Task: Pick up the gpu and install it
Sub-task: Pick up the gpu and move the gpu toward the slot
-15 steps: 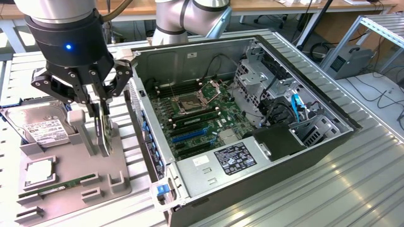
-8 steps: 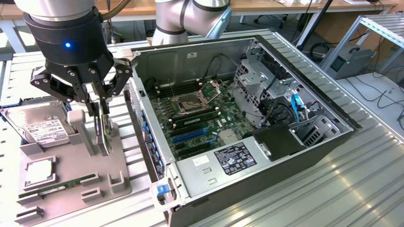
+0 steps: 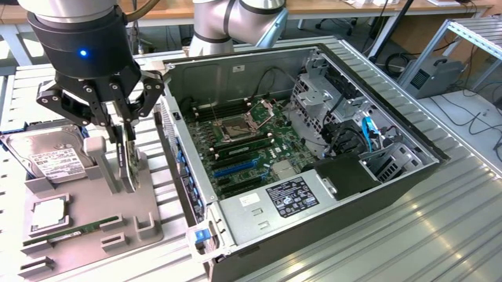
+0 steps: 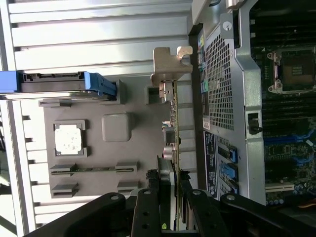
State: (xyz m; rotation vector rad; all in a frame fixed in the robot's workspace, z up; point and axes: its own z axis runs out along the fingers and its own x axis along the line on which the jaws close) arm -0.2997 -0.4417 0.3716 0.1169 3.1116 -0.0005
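An aluminium-slat table (image 3: 439,235) carries the open computer case (image 3: 377,194), which lies on its side with the motherboard (image 3: 251,147) facing up. Just beside the case's perforated wall sits a grey fixture tray (image 3: 86,235). The tray holds a hard drive (image 3: 47,155), a CPU (image 3: 49,216) and a RAM stick (image 3: 74,230) on the side away from the case.

The gpu (image 3: 131,167) stands on edge in the tray, on its case-side half. Its long axis runs parallel to that case wall, and its silver bracket (image 4: 170,64) is at the end farthest from the fingers (image 4: 148,212).

The gripper (image 3: 121,138) comes down from above. Its fingers are drawn narrow and pinch the card's two faces near its upper edge. The card seems to be seated in its tray slot rather than lifted clear.
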